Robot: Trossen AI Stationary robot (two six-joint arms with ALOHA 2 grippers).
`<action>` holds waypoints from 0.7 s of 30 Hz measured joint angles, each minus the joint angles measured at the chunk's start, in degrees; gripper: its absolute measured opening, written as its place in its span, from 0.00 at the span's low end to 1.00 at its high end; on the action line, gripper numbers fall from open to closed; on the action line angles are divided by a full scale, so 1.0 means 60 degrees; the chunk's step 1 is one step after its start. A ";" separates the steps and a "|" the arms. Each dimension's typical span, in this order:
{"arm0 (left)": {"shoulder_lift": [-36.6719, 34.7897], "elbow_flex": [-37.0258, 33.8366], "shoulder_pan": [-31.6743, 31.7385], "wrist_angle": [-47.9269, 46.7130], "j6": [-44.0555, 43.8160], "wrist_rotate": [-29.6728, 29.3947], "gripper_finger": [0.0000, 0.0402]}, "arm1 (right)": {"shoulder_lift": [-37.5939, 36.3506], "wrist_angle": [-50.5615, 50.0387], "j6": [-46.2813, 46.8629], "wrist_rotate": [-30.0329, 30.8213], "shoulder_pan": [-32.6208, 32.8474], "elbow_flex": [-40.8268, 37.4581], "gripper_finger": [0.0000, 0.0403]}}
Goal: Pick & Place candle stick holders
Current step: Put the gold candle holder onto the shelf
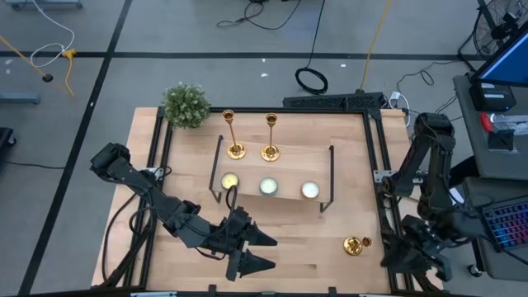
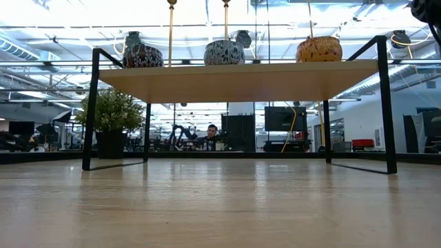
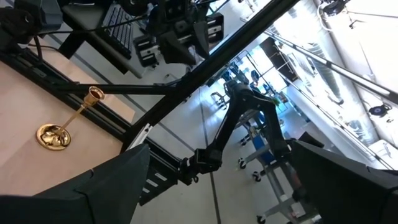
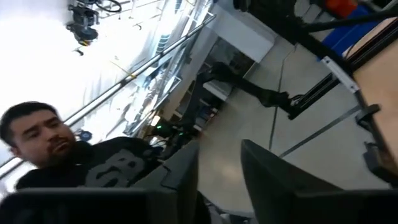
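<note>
Candle stick holders number three here: two stand upright at the far edge of the wooden shelf (image 1: 272, 177), the left one (image 1: 233, 136) and the right one (image 1: 270, 139) side by side, while a third (image 1: 355, 244) stands upright on the counter (image 1: 313, 247) near the right front corner. The left gripper (image 1: 257, 252) hovers high over the near middle of the counter with its fingers spread wide and empty, pointed toward the third holder, which stands well apart to its right. The right gripper (image 4: 221, 180) is pulled back off the counter's right edge, fingers a narrow gap apart and holding nothing. The step in hand looks like the approach to the third holder; next, the right arm would need to travel left and straddle its thin stem.
</note>
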 joint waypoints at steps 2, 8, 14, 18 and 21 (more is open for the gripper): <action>0.0000 0.0000 -0.0002 0.0000 0.0034 0.0000 0.99 | 0.0000 -0.0172 0.0035 -0.0004 -0.0209 0.0000 0.36; 0.0000 0.0000 0.0049 0.0000 0.0062 0.0000 0.99 | 0.0010 -0.0060 -0.0141 -0.0981 -0.1457 0.0000 0.56; 0.0000 0.0000 0.0071 -0.0004 0.0066 -0.0004 0.99 | 0.0522 -0.0456 -0.0068 -0.3358 -0.3147 0.0488 0.64; 0.0000 0.0000 0.0041 -0.0004 0.0041 -0.0004 0.99 | 0.0670 -0.2972 0.0404 -0.4287 -0.3673 0.1393 0.63; 0.0000 0.0000 -0.0009 -0.0011 0.0011 -0.0004 0.99 | 0.0670 -0.5658 0.0996 -0.4297 -0.3774 0.2261 0.60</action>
